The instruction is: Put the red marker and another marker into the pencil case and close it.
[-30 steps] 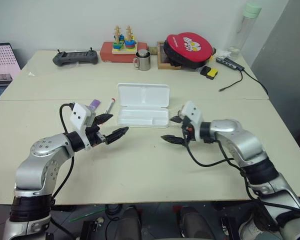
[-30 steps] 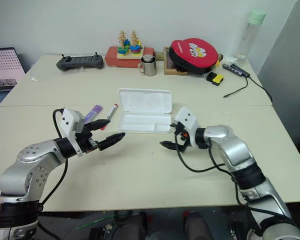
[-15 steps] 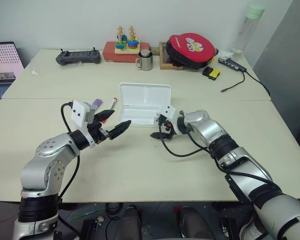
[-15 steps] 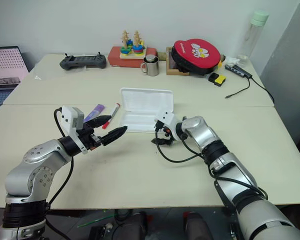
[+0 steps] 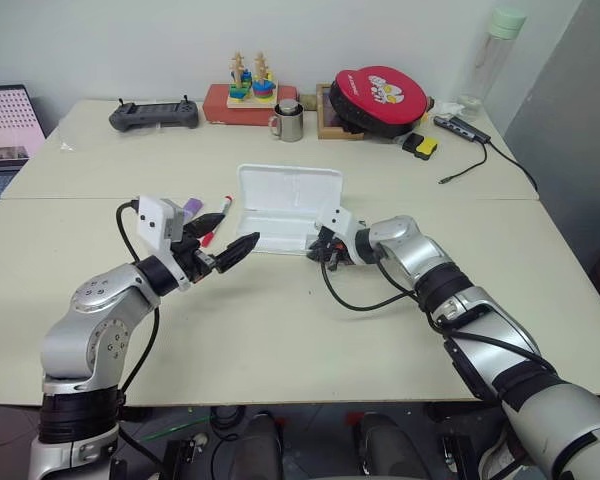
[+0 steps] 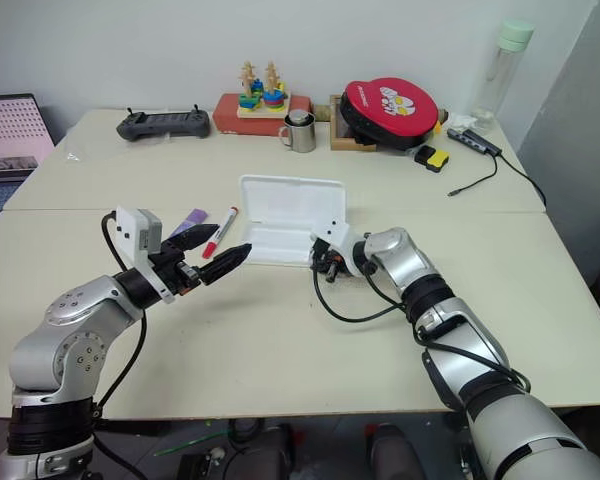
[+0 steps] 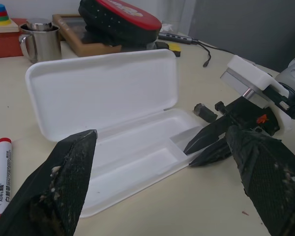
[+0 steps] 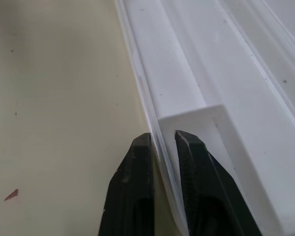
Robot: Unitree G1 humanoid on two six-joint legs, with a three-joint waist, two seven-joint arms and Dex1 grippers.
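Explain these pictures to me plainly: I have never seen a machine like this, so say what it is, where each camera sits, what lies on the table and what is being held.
This is a humanoid robot with two arms, each ending in a gripper of two black fingers. Two pictures come from cameras on its head, looking down over the arms. The other two come from cameras on its wrists, looking along the fingers.

On the table lies the pencil case, white and open, its lid folded back. To its left lie the red marker and a purple highlighter, both still outside it. Along the far edge stand a red pouch, a metal mug and a game controller.

The right gripper is shut on the pencil case's near rim. The left gripper is open and holds nothing.
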